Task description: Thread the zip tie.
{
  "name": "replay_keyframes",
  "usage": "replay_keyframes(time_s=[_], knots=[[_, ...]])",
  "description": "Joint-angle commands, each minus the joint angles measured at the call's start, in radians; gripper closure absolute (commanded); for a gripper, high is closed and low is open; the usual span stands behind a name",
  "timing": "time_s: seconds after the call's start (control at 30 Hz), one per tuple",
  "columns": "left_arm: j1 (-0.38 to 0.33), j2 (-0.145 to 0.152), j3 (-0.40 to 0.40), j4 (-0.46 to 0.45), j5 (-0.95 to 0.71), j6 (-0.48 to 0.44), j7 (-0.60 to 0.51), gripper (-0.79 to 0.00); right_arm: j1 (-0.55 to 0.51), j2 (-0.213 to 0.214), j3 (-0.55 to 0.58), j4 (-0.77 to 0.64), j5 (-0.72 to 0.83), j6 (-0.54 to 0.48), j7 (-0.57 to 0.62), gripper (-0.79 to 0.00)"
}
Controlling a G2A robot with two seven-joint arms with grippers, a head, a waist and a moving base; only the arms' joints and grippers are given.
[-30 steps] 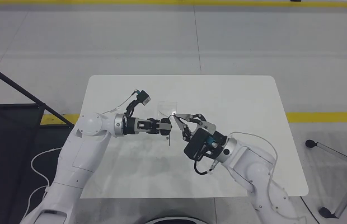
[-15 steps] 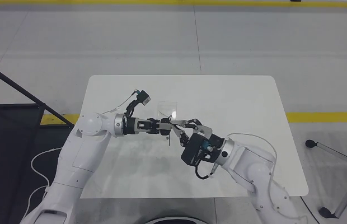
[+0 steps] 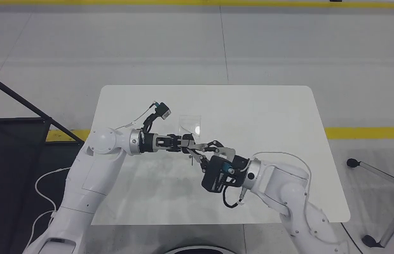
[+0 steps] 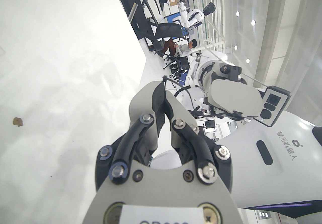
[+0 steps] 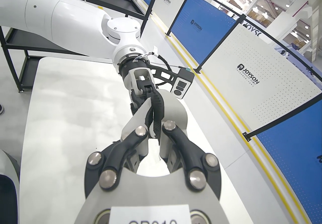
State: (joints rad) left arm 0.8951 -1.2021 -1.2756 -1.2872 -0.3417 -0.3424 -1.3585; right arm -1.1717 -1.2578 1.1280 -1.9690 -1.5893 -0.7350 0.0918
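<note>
The left end effector (image 4: 161, 95), clamped on one end of the zip tie (image 4: 164, 79), meets the right end effector (image 5: 154, 106) tip to tip, which appears pinched shut on the tie's other end.

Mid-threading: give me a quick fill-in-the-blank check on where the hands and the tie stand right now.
1. The left hand is ___ on the zip tie.
2. The right hand meets it tip to tip above the ___ table.
3. The clear plastic sheet lies on the table, touched by ___ hand.
Missing words: shut; white; neither.
</note>
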Motion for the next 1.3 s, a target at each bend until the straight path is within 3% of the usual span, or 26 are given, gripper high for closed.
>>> replay_keyframes(time_s=[0.0,0.73,1.27], knots=[[0.0,0.0,0.0,0.0,0.0,0.0,0.0,0.0,0.004,0.001,0.0,0.0,0.002,0.005,0.009,0.0],[0.039,0.018,0.012,-0.077,0.057,0.001,0.069,0.0,-0.019,0.007,-0.007,-0.029,-0.111,0.184,-0.024,0.0],[0.051,0.034,0.028,-0.111,0.072,-0.036,0.077,0.0,-0.043,0.004,-0.03,-0.05,-0.267,0.373,-0.009,0.0]])
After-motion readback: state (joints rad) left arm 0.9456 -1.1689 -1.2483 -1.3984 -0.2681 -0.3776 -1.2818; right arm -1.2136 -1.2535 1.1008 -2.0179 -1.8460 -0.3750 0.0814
